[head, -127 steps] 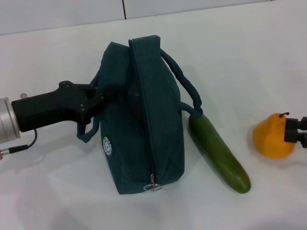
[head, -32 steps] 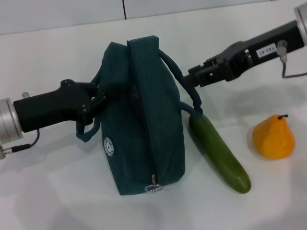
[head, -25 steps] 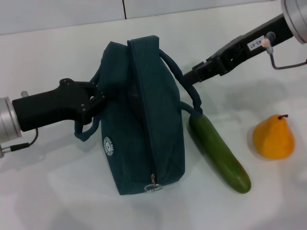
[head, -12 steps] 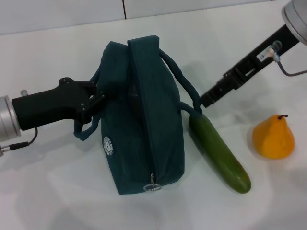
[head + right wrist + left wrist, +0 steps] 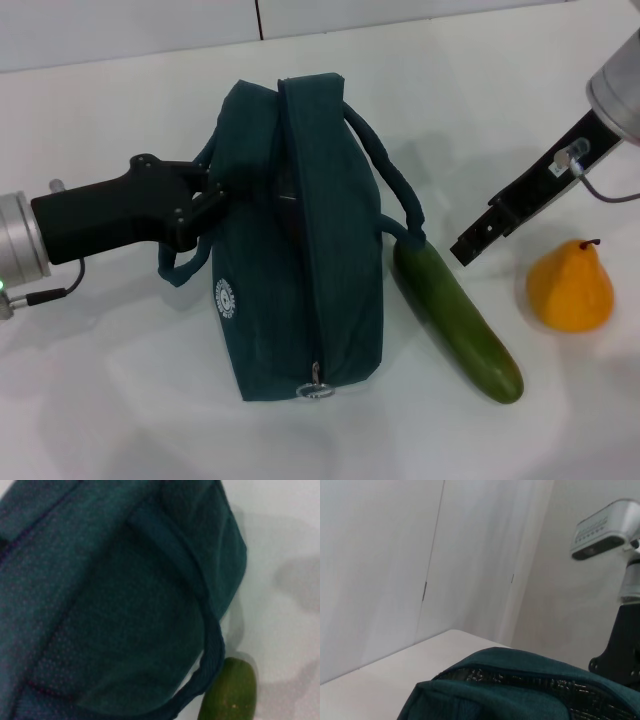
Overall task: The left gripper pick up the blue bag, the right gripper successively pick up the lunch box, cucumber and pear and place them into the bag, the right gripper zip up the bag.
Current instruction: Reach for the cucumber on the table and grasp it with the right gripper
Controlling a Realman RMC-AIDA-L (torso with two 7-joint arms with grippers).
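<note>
The right claw hangs in the air, and I cannot tell if it is open or closed. Just below it and a little toward the bag lies the cucumber on the table, its near end touching a bag handle. On the claw's other side, near it, sits the pear. The bag stands past the cucumber, with its zip ring at the front end. The left claw is closed on the bag's far side wall. The lunch box cannot be seen.
</note>
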